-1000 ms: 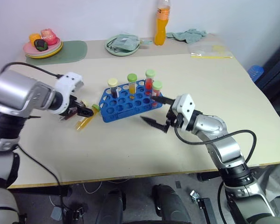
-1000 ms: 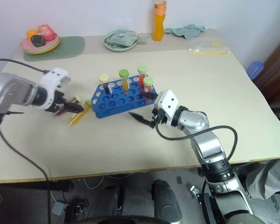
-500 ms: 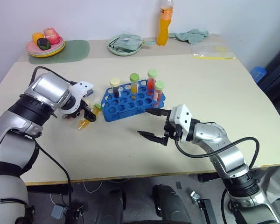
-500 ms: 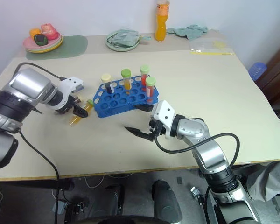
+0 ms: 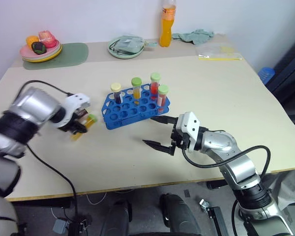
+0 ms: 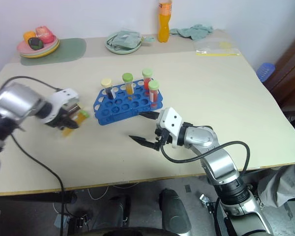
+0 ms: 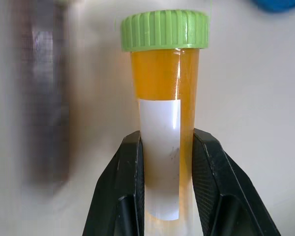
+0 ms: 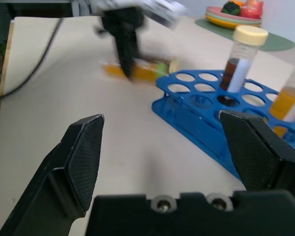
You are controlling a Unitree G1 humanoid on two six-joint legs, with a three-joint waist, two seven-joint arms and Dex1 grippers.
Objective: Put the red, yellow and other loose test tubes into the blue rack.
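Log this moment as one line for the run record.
left end effector: shut on yellow tube, left of blue rack | right end effector: open, empty, near rack | rack: four tubes upright

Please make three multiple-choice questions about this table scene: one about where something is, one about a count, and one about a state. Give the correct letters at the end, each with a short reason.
1. Where is the orange drink bottle?
A. At the far edge of the table
B. Inside the blue rack
C. In the right gripper

2. How many tubes stand in the blue rack?
A. Two
B. Four
C. Six

3. What is the state of the left gripper?
A. Open and empty
B. Shut on the yellow tube
C. Shut on the rack

Answers:
1. A: the bottle stands near the wall, beside the green plate.
2. B: four capped tubes rise from the rack's holes.
3. B: in the left wrist view, both fingers press against the yellow tube with the green cap; the right gripper is open and empty.
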